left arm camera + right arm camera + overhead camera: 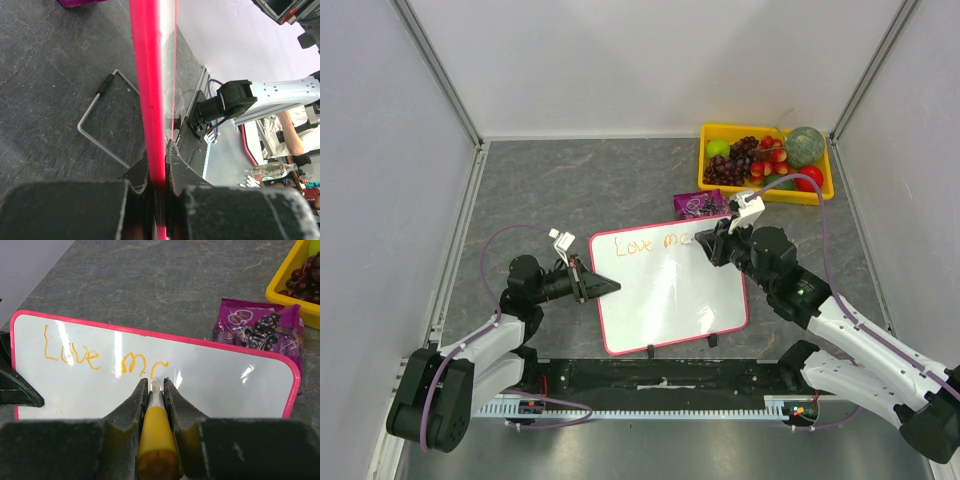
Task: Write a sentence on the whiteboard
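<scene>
Looking at the counter first: grey, stone-patterned, boxed in by plain white walls on three sides, with metal rails running down the corners.

Back right sits the yellow tray, loaded with dark grapes, strawberries, a green melon and something round and red. Just in front of it lies a purple packet, right beside the board's far edge (touching or not, I can't tell).

Now the whiteboard: pink-red frame, rounded corners, mid-counter between my two arms, turned a little askew, its two black feet on the near edge. On the left wrist camera a bent wire stand shows on the counter beside the frame.

The sentence reads "Love" in orange, then an "m" and a partial stroke, all along the top line. The lower board is bare and glossy with glare.

My left fingers are pinched tight on the board's left frame edge. My right fingers are clamped on the orange marker, its tip touching the board at the end of the last stroke.
</scene>
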Robot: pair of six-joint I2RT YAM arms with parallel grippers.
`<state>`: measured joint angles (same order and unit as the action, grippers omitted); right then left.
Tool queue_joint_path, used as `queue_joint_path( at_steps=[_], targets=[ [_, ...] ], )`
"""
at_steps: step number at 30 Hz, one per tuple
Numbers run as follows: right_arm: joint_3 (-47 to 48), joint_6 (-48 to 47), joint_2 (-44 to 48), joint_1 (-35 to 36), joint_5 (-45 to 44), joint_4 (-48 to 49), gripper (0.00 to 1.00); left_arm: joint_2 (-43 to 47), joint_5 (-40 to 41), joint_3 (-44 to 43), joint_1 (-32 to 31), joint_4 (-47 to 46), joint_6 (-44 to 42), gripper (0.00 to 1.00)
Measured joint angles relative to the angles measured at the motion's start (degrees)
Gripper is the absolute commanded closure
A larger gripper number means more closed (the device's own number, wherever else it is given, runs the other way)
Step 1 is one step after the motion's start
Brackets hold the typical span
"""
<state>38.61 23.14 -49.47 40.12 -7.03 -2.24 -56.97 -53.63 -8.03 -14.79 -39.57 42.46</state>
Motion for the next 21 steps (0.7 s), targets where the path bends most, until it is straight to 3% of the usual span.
queue_joint_path(
  at_steps=[21],
  targets=[
    [3.3, -0.4, -2.8, 0.0, -3.6, -0.4, 1.00, 0.0, 0.1, 0.0, -0.1, 0.0, 0.0, 0.98]
  ],
)
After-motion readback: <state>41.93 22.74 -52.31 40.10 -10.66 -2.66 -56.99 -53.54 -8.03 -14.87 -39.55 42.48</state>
